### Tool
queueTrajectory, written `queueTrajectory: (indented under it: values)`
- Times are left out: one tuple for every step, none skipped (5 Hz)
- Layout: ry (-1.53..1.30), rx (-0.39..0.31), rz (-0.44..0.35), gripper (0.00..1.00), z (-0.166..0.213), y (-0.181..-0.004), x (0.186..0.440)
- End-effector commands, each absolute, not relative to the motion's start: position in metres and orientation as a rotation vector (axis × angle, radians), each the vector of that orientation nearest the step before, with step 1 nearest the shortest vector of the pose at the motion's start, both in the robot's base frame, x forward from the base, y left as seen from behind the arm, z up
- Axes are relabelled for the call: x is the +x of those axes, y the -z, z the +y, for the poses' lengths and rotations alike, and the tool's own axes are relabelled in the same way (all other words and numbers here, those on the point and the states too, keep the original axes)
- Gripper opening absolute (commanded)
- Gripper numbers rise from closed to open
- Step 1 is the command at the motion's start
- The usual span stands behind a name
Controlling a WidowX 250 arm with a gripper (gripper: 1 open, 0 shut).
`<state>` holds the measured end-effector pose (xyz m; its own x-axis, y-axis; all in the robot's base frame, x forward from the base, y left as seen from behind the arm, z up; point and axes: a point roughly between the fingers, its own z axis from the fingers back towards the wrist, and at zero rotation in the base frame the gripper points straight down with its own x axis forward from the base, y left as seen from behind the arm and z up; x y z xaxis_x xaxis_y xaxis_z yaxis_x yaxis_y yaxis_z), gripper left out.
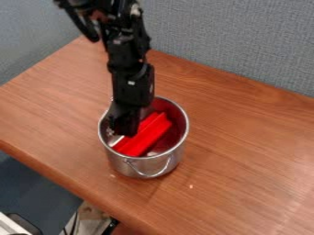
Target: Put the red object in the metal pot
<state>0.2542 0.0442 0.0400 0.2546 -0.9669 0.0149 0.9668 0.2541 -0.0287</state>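
Red object: bright red, long, flat rectangular plastic-looking block, sitting inside the shiny round stainless-steel pot, tilted, one end up near the rim at about 1 o'clock and the other end down toward 7 o'clock of the pot's opening.

Pot spot: on the brown wooden table, toward the near side, thin wire handle on the side facing the camera at roughly 6 o'clock.

Table edges: near edge runs diagonally just past the pot at 6 to 7 o'clock, so not much table on that side. Left corner of the top is out at 9 o'clock. Far edge meets the grey-blue wall from 11 to 2 o'clock.

Open room: lots of bare wood at 3 o'clock of the pot, and a decent patch at 9 to 10 o'clock too.

Arm: black robot arm comes in from 11 o'clock and drops pretty much straight down into the pot.

Gripper: black gripper is down inside the pot at its 9 o'clock side, right against the left edge of the red block. Honestly can't tell if the jaws are apart or pinched, or whether they're gripping the block; too dark and small in there.

Writing: nothing readable on any of it.
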Motion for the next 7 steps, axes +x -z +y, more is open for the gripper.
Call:
queueTrajectory:
  values:
    - [1.369, 0.019, 0.013, 0.0, 0.054, -0.06, 0.274]
    - [1.448, 0.042, 0.057, 0.0, 0.061, -0.067, 0.289]
    - [1.526, 0.05, 0.097, 0.0, 0.067, -0.065, 0.3]
    - [1.51, 0.121, 0.127, 0.0, 0.067, -0.046, 0.283]
    - [1.507, 0.186, 0.156, 0.0, 0.067, -0.025, 0.267]
    - [1.616, 0.162, 0.14, 0.0, 0.056, -0.017, 0.265]
    - [1.735, 0.141, 0.118, 0.0, 0.043, -0.015, 0.262]
